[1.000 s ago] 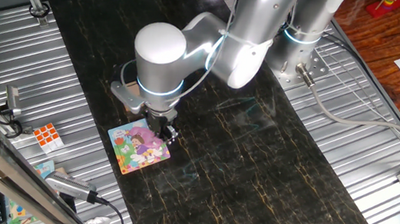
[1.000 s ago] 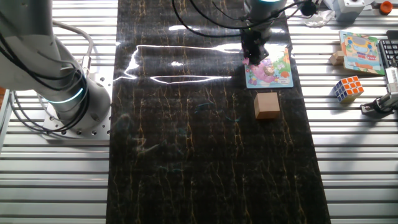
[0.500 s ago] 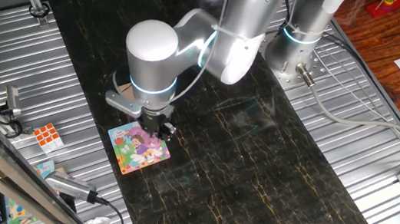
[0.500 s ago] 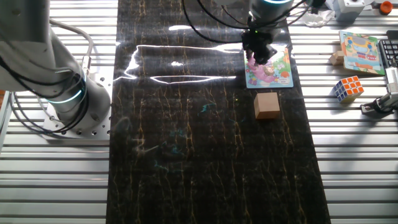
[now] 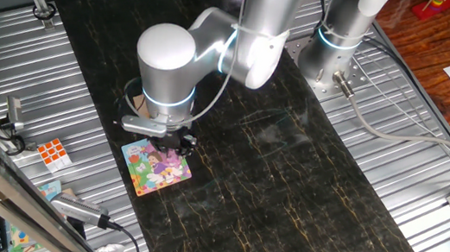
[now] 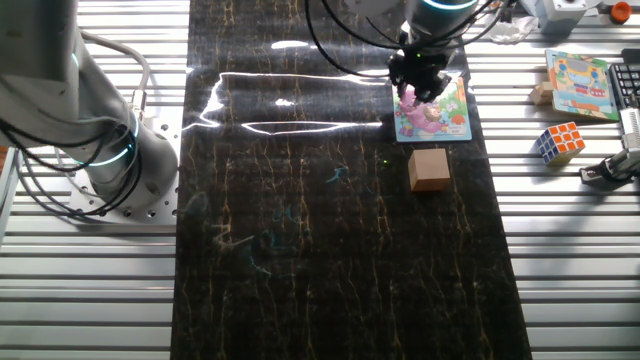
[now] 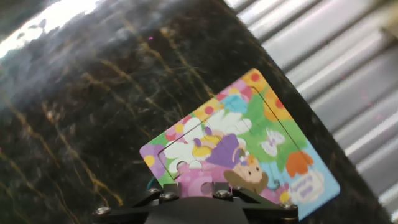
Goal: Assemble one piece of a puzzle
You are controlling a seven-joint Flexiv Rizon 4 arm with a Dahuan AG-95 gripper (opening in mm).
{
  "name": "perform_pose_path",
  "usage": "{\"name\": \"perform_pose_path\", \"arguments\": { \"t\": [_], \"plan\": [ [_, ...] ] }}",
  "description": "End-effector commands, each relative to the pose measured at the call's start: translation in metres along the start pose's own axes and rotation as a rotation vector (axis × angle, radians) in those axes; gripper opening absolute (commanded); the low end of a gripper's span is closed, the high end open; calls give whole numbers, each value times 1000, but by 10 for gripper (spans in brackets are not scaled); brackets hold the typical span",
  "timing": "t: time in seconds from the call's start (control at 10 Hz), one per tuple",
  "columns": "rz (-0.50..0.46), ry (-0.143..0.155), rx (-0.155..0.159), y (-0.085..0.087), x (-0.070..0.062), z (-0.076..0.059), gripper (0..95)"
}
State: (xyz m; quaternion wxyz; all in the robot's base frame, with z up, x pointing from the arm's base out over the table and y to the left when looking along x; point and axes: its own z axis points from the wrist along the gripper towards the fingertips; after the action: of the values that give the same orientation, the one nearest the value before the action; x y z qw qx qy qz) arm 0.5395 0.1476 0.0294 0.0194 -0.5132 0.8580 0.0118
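Tool (image 6: 419, 88) hangs low over the far-left corner of the puzzle (image 6: 445, 118) in the upper right of the other fixed view, and a pink scrap that I take for the piece (image 6: 408, 98) shows just beneath its fingers, at or on the board's edge. Whether the fingers are pinched on that piece or have let go of it I cannot tell: the hand view shows only the dark base of the tool (image 7: 196, 208) at the bottom of the frame, with pink directly ahead of it merging into the picture's own pink. From that view the puzzle (image 7: 249, 146) lies flat and skewed on the dark surface (image 7: 74, 112), one corner toward the top of the frame. The risk, as I judge it, is misalignment: if the piece comes down slightly turned or offset from its gap, it will ride on the neighbouring edges instead of seating, and pressing could slide the light board across the slick surface (nothing seems to pin it). A tan block (image 6: 429, 168) sits just below the puzzle, close enough to be nudged by a shifting board.
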Motion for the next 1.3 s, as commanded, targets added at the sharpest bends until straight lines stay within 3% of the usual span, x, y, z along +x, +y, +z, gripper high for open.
{"name": "perform_pose_path", "arguments": {
  "t": [0.1, 0.3, 0.7, 1.3],
  "plan": [
    [-78, 9, 8, 2, -4, 4, 190],
    [-87, 12, 16, 8, -10, 10, 190],
    [-189, 58, 37, 9, -10, 10, 190],
    [-289, 51, 77, 9, -1, 12, 190]
  ]
}}
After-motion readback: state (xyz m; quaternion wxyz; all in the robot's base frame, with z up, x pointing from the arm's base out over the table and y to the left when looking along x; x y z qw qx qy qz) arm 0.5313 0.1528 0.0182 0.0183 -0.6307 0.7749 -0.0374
